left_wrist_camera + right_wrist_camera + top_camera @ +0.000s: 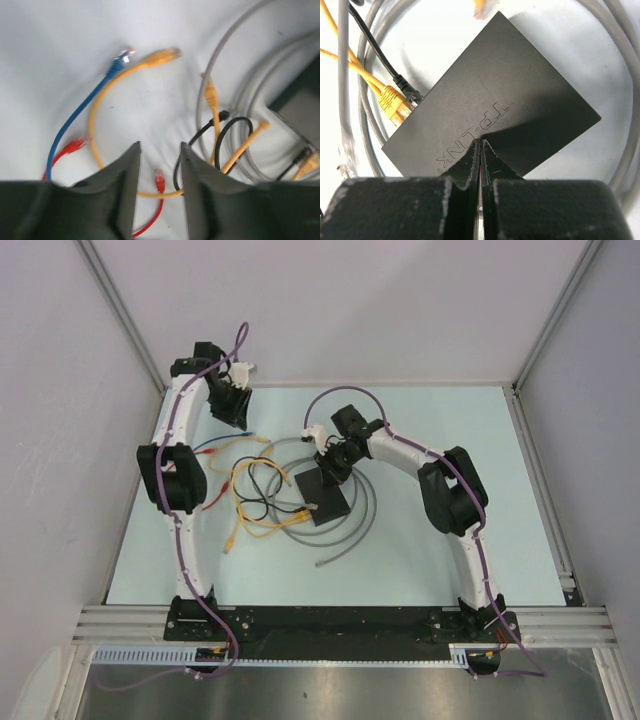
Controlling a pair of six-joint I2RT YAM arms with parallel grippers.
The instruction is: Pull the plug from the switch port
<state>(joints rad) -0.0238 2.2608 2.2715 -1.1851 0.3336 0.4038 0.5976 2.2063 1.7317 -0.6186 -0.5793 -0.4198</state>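
Observation:
The switch point(323, 498) is a flat black box lying amid loose cables at mid-table. In the right wrist view the switch point(490, 105) is in the middle. Two yellow plugs point(393, 105) and a black plug point(407, 91) sit in ports on its left edge. My right gripper point(480, 143) is shut, holds nothing, and its tips are over the switch's top by the logo; it also shows in the top view point(331, 462). My left gripper point(159, 146) is open and empty, above a loose red plug point(159, 180). It is at the back left point(236, 406), away from the switch point(299, 107).
Loose cables lie left of the switch: a blue plug point(119, 59), a yellow plug point(163, 55), black loops point(220, 131) and grey cable coils point(350, 525) around the switch. Frame rails run along the table's sides and front edge point(340, 620).

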